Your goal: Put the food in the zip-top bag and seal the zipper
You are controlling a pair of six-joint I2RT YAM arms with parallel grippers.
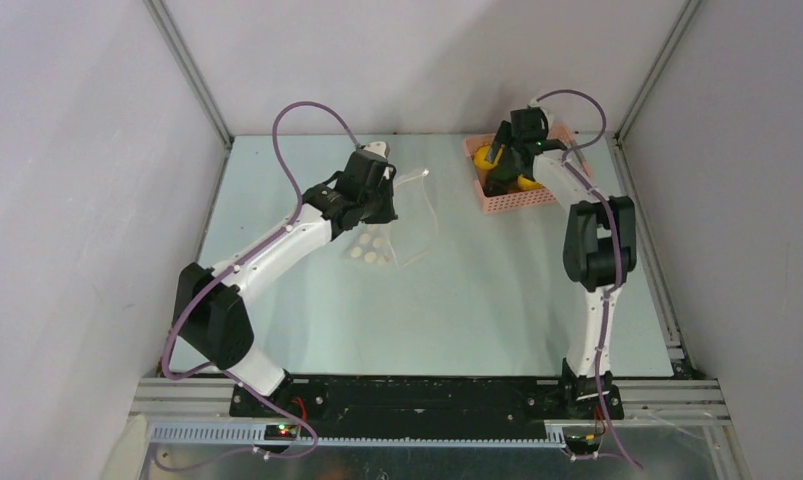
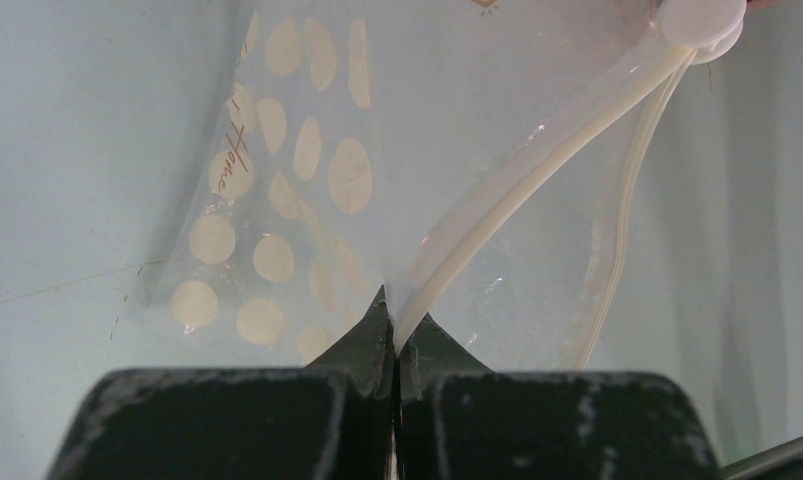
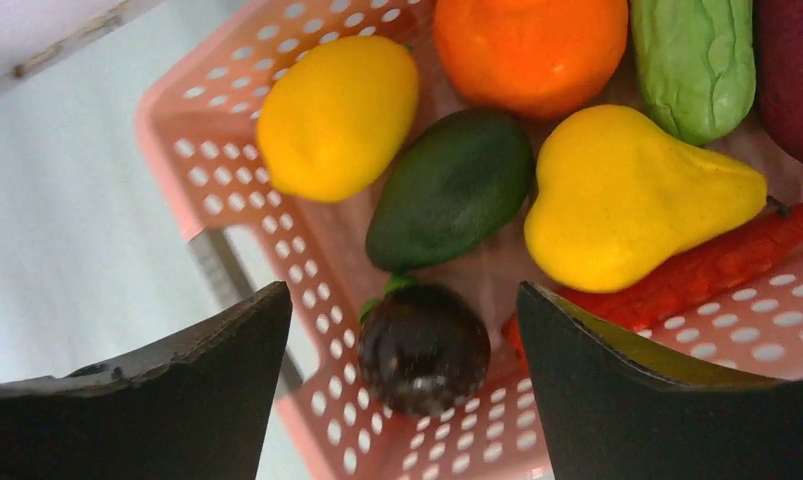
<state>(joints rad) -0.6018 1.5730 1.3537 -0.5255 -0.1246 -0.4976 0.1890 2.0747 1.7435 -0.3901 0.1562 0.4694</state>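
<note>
Three pale walls box in my pale green table. My left gripper is clamped on the zipper of the zip-top bag, far left. My right gripper, jaws wide apart, hovers over the pink basket, far right. It contains the food: lemon, orange, avocado, chili, and a dark eggplant directly below the fingers.
</note>
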